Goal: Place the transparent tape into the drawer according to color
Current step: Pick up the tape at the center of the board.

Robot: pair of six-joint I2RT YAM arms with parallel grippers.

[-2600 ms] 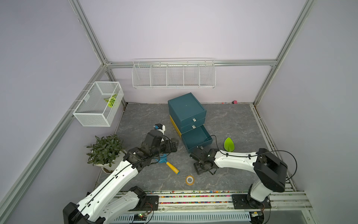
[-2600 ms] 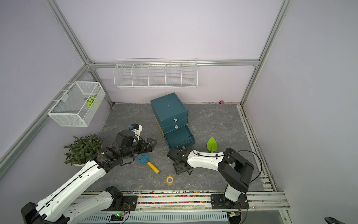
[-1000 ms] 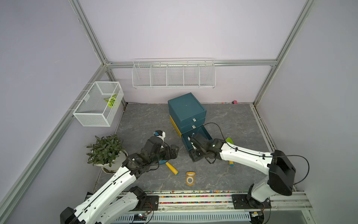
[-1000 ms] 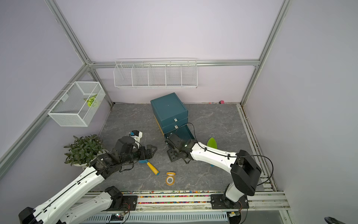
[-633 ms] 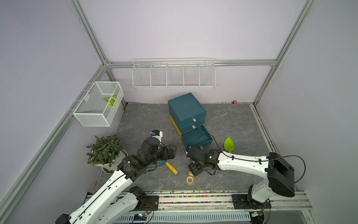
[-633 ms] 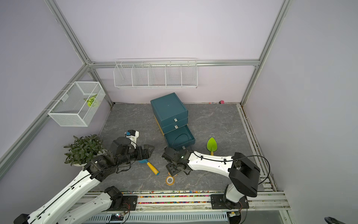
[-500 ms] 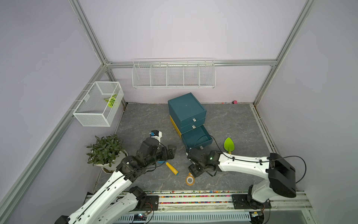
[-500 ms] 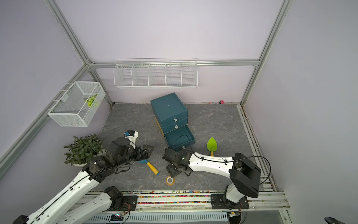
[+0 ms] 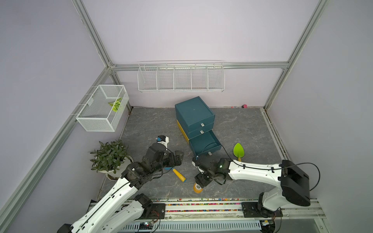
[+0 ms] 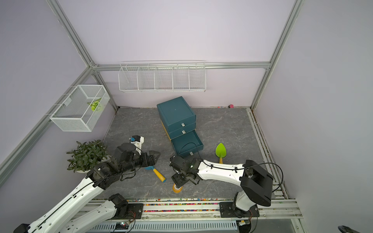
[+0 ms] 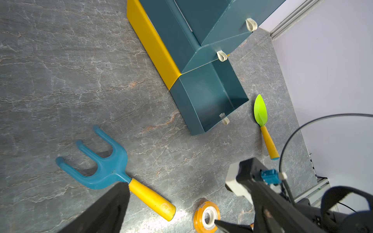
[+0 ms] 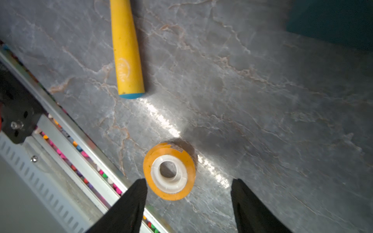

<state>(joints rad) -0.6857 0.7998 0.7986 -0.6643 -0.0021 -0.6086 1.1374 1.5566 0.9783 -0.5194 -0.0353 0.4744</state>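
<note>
One orange transparent tape roll [image 9: 197, 188] [image 10: 177, 188] with a white core lies flat on the grey floor near the front rail. My right gripper [image 9: 202, 180] [image 12: 188, 182] hovers over it, open. In the right wrist view the roll [image 12: 169, 171] sits just ahead of the fingertips, close to one finger, with nothing between them. The teal cabinet's bottom drawer [image 9: 204, 142] [image 10: 186, 142] [image 11: 210, 96] is pulled out and looks empty. My left gripper [image 9: 178, 156] [image 10: 155, 156] is open and holds nothing, above the toy rake; one of its fingers [image 11: 105, 211] shows in the left wrist view.
A blue toy rake with a yellow handle [image 9: 179, 175] [image 11: 105, 167] lies left of the tape. A green trowel [image 9: 238, 150] lies right of the drawer. A potted plant [image 9: 110, 155] stands at the left. Wire baskets [image 9: 103, 108] hang on the walls.
My right arm has swung from the open drawer back toward the front and come up over the orange roll, its jaws a little wider. My left arm has drawn back slightly.
</note>
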